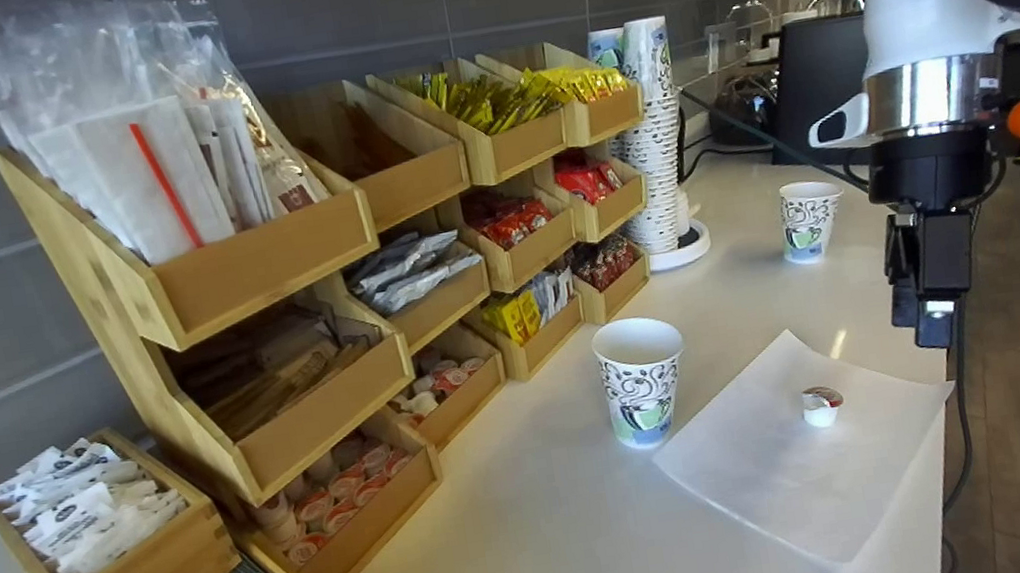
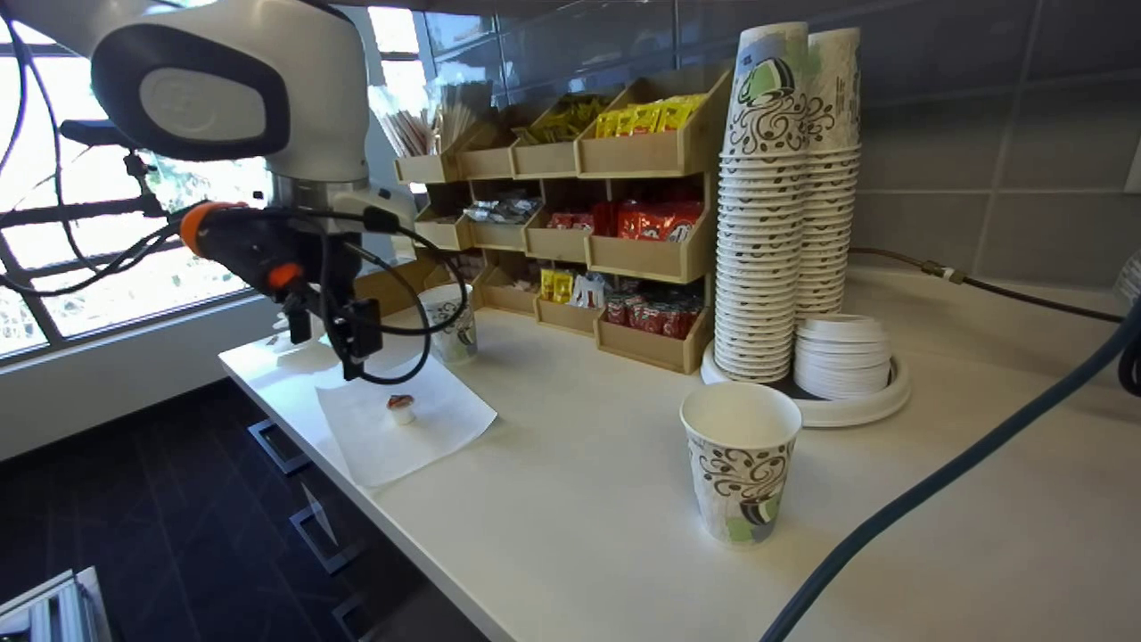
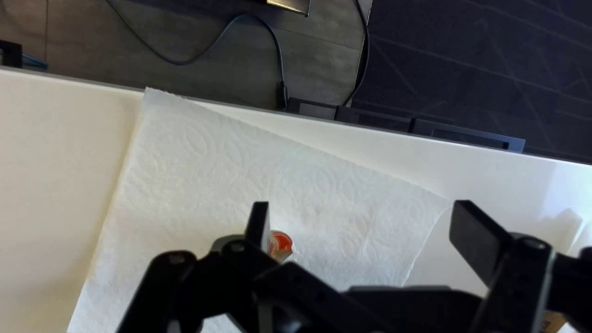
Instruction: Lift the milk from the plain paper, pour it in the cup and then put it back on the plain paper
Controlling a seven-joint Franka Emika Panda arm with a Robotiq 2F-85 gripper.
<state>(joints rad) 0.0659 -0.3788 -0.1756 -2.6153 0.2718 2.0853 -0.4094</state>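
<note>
The milk is a tiny white pot with a red-and-white lid, upright on the plain paper, in both exterior views (image 1: 821, 409) (image 2: 401, 411). In the wrist view the milk (image 3: 281, 242) is partly hidden behind one finger. The plain paper (image 1: 762, 481) (image 2: 450, 417) (image 3: 194, 180) lies flat near the counter's edge. A patterned paper cup (image 1: 642, 398) (image 2: 453, 334) stands upright beside the paper. My gripper (image 3: 365, 226) is open and empty, fingers wide apart. It hangs above the paper in both exterior views (image 1: 930, 320) (image 2: 352, 357), apart from the milk.
Another paper cup (image 1: 809, 224) (image 2: 742, 473) stands farther along the counter. A wooden rack (image 1: 267, 282) (image 2: 642, 250) of packets and creamers lines the wall. Tall cup stacks (image 1: 648, 145) (image 2: 762, 214) stand at its end. The counter's edge (image 3: 393, 138) runs close to the paper.
</note>
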